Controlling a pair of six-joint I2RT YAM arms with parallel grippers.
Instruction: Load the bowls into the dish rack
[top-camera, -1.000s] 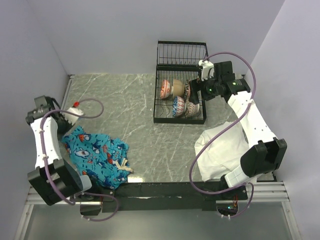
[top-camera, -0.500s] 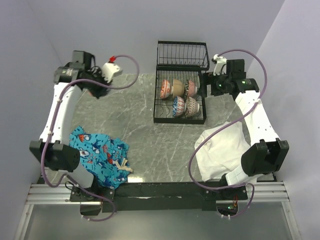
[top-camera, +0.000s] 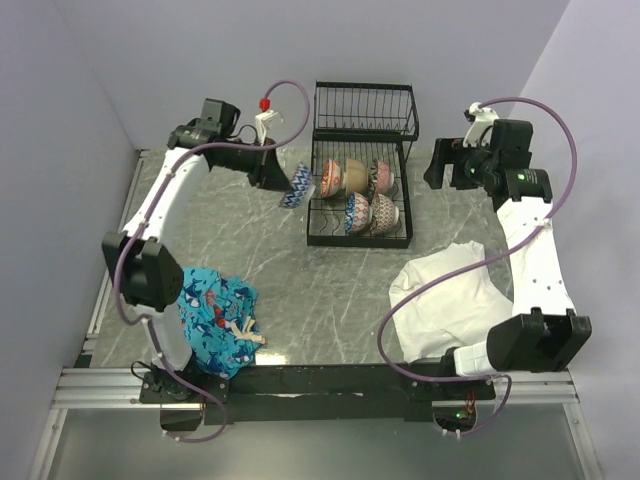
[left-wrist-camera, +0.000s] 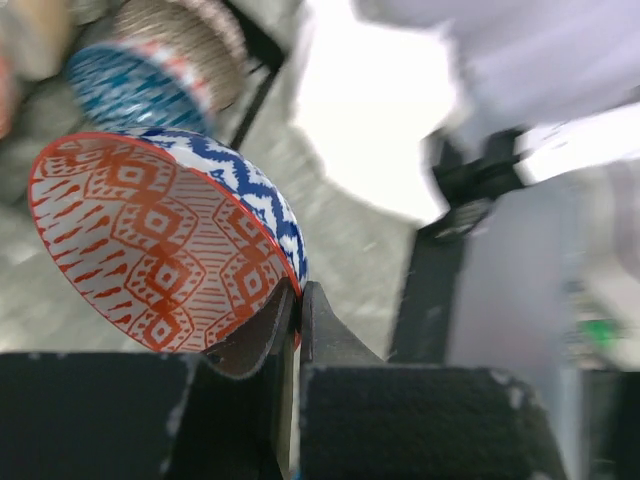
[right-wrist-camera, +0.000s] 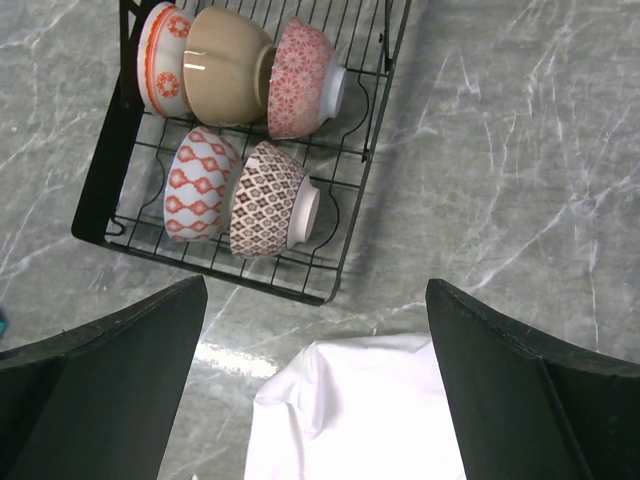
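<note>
At the far side of the grey marble desk (top-camera: 240, 215) stands the black dish rack (top-camera: 358, 243), with five bowls (right-wrist-camera: 228, 65) on edge in its base. A white cloth (top-camera: 445, 300) lies near its front right. Just left of the rack, the left pincer (left-wrist-camera: 296, 300) clamps the rim of a blue zigzag bowl (left-wrist-camera: 150, 240). The right pincer (right-wrist-camera: 315, 288) gapes wide, holding nothing.
</note>
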